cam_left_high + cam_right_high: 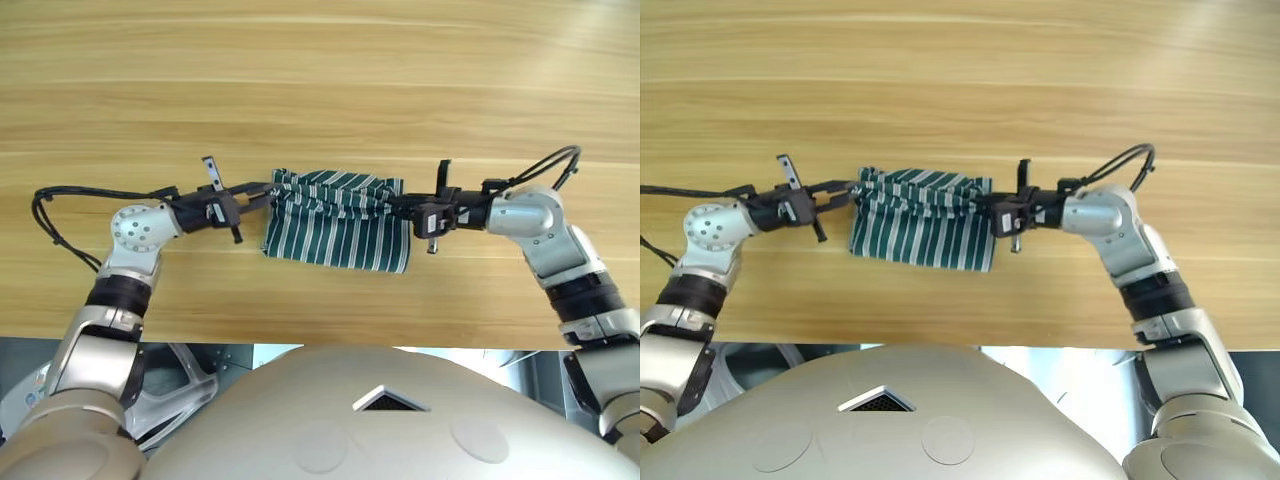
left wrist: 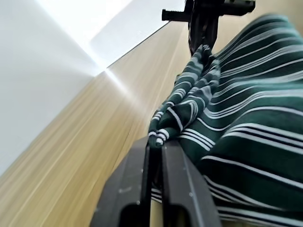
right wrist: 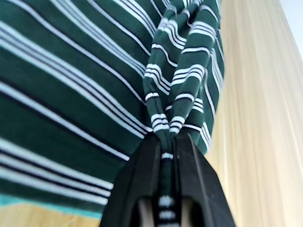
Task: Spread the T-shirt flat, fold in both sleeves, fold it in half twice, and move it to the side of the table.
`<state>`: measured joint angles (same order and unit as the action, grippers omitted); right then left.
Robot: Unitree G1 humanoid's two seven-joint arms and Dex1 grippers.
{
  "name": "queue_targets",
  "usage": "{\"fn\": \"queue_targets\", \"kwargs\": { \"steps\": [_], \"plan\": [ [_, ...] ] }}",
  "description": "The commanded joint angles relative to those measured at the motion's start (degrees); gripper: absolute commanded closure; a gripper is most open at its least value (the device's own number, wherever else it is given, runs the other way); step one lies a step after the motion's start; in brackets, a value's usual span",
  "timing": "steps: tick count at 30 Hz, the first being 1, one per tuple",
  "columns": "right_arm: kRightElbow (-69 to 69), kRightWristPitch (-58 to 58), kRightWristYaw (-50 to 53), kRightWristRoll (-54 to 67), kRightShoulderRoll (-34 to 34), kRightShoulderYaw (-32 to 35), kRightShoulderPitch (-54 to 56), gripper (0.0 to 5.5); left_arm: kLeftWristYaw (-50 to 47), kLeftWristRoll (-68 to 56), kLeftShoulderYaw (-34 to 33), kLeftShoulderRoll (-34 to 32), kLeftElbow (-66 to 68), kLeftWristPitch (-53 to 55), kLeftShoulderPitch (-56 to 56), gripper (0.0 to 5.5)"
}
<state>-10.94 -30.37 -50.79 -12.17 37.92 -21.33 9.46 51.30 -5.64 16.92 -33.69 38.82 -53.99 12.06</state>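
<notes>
Green, white-striped T-shirt (image 1: 335, 235): folded into a compact rectangle and held over the near half of the wooden table (image 1: 320, 80), directly in front of the robot. Its far edge is drawn taut and gathered into creases at both ends; the rest slopes toward the robot, and whether the near edge touches the wood cannot be told. Left gripper (image 1: 268, 192): at the shirt's far left corner, jaws closed narrowly on a bunched fold of cloth, as the left wrist view confirms (image 2: 156, 151). Right gripper (image 1: 398, 205): at the far right corner, jaws likewise pinched tight on a gathered fold (image 3: 165, 142). Both grippers point inward toward each other, the right one slanting down.
</notes>
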Motion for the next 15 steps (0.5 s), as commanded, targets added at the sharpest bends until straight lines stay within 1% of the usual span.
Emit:
{"fn": "queue_targets", "kwargs": {
  "steps": [1, 4, 8, 9, 11, 12, 15],
  "plan": [
    [-4.2, 0.1, 1.4, -2.2, -2.1, -1.2, 3.2, 5.40, -6.2, 8.6, -0.4, 2.6, 12.2, -1.4, 6.3, 5.39],
    [-7.0, -0.2, 3.0, -3.4, -3.2, -1.9, 4.3, 5.40, -11.3, 15.0, 1.1, 4.2, 18.7, -2.2, 9.5, 5.39],
    [-8.8, 1.8, 4.3, -1.6, -4.4, -0.6, 5.1, 5.40, -11.9, 16.8, 1.7, 5.7, 23.9, -1.8, 11.3, 5.39],
    [-9.3, 2.7, 4.8, 0.0, -4.8, 0.6, 5.3, 4.99, -11.1, 16.5, 1.6, 6.0, 24.8, -1.5, 11.6, 5.39],
    [-10.7, 5.4, 5.6, 4.2, -6.4, 3.5, 5.8, 4.56, -10.0, 15.3, 1.0, 6.9, 25.7, -1.5, 12.1, 5.39],
    [-11.2, 7.0, 5.4, 6.2, -7.1, 4.6, 5.7, 4.32, -10.2, 15.2, 0.7, 7.1, 26.0, -1.6, 12.5, 5.02],
    [-13.6, 12.3, 4.5, 10.9, -9.2, 7.2, 6.2, 3.74, -8.9, 13.3, -0.5, 7.9, 26.9, -0.7, 12.9, 4.54]
  ]
}}
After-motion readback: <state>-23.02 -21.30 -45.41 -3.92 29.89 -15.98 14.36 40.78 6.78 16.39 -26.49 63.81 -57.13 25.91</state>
